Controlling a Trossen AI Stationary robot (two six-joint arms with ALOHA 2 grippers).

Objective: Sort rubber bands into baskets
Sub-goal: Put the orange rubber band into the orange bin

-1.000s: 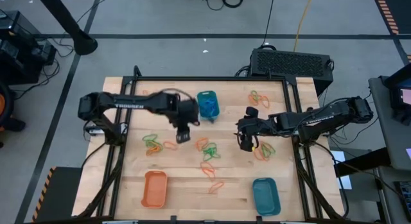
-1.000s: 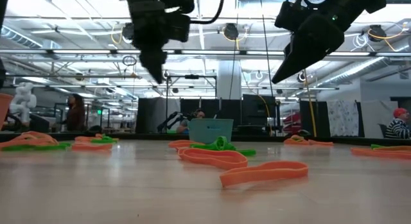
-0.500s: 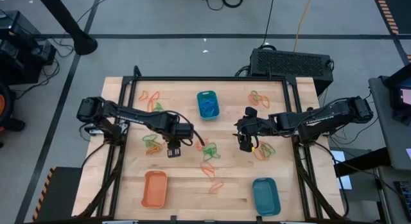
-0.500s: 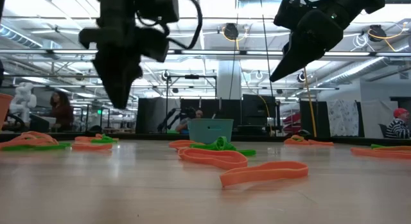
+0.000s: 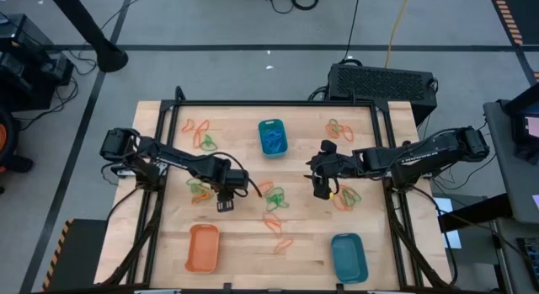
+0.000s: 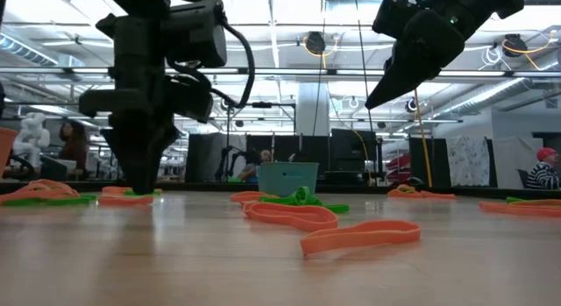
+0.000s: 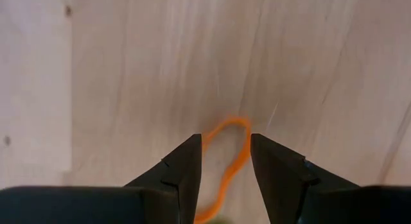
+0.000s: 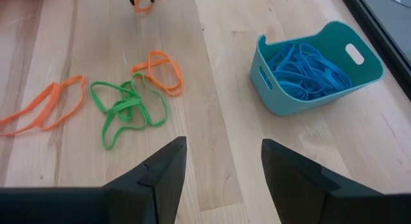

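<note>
**Left fingers down over an orange band; right arm parked**

Left gripper (image 5: 222, 203) low over the wooden table (image 5: 244, 243), at about 9 o'clock from the board's centre. Fingers (image 7: 183, 169) part-spread, straddling an orange rubber band (image 7: 226, 156) lying flat on the wood; loop visible in the gap between the tips. Nothing pinched; contact of the tips with band or wood not resolvable. In low view, same gripper (image 6: 140, 179) reaching down to table level beside an orange and green heap (image 6: 123, 195).

Right gripper (image 5: 321, 187) raised at about 3 o'clock from centre, fingers (image 8: 160, 176) part-spread, holding nothing. Ahead of them: green rubber bands (image 8: 128, 112) tangled with orange loops (image 8: 160, 70) on the wood, and the far teal basket (image 8: 318, 67) filled with blue bands (image 8: 305, 67).

Baskets: teal one with blue bands at 12 o'clock (image 5: 272, 136); orange basket (image 5: 203, 248) at 7 o'clock; second teal basket (image 5: 349, 257) at 5 o'clock. Loose bands scattered mid-table, plus clusters at 11 o'clock (image 5: 199, 132) and 1 o'clock (image 5: 338, 128).

Versus one second ago: left gripper then near the 12 o'clock basket and high in low view; since swung toward 9 o'clock and dropped to the table. Finger gap unchanged. Right gripper, baskets and loose bands in the same places.
</note>
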